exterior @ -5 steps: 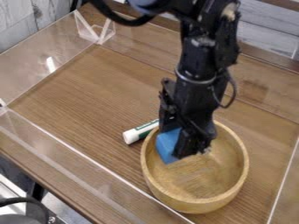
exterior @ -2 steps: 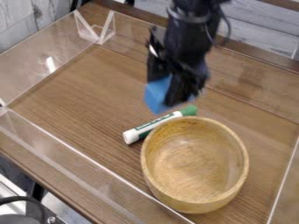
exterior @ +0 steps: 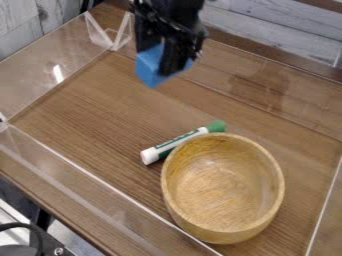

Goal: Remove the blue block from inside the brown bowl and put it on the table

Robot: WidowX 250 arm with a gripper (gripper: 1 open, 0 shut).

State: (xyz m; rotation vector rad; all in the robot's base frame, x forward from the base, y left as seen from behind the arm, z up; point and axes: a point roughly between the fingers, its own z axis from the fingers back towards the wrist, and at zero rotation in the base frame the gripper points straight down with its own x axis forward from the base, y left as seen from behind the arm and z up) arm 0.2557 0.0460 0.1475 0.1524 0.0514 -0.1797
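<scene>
Two fingers of the claw [exterior: 163, 62] clamp the blue block [exterior: 151, 66] above the table [exterior: 94, 110].

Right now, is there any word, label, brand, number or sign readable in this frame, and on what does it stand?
None can be read.
White marker: any print on its barrel is too small and blurred to tell.
Blue block, held in the tool: plain faces, no text.
Brown bowl: bare wood, no marking.
Table and its acrylic walls: no labels or signs visible.
</scene>
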